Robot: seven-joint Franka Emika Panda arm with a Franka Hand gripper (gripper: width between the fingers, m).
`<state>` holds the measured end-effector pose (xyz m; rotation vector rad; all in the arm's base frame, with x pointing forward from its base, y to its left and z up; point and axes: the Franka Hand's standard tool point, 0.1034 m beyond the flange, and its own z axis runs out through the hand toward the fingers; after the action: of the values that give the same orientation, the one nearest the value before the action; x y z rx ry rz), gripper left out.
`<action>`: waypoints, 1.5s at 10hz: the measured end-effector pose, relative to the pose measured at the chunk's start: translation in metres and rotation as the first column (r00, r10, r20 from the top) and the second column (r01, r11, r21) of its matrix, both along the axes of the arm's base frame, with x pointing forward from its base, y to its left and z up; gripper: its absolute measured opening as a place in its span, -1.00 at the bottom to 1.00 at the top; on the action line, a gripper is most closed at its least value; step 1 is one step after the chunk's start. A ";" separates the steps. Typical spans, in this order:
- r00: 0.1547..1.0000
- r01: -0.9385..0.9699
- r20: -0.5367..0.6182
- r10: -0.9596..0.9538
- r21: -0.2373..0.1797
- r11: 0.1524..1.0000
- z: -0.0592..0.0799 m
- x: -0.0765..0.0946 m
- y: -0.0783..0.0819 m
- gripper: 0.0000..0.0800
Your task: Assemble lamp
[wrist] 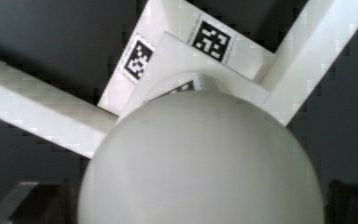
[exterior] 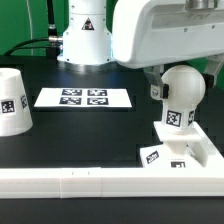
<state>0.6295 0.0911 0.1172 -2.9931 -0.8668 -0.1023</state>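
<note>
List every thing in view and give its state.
Gripper: open, astride the bulb.
Bulb: upright, standing on the base.
Base: flat on the table, against the rail.
Shade: upright, narrow end up, apart, not fitted.

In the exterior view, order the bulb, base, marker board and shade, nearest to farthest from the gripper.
1. The bulb, right at the gripper.
2. The base, just below the bulb.
3. The marker board, toward the exterior view's left.
4. The shade, at that view's left edge.
</note>
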 end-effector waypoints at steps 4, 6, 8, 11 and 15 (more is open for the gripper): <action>0.950 -0.312 0.008 0.312 -0.029 0.950 0.000 0.000 -0.003 0.75; 0.871 -0.490 0.005 0.491 -0.054 0.870 0.000 0.001 -0.004 0.75; 0.775 -0.630 -0.009 0.632 -0.083 0.772 -0.001 0.000 -0.003 0.75; 0.632 -0.772 -0.029 0.774 -0.103 0.627 0.000 0.001 -0.004 0.75; 0.439 -0.895 -0.067 0.896 -0.124 0.429 -0.002 0.001 -0.006 0.75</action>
<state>0.6300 0.0854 0.1153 -2.1455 -2.4068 -0.0192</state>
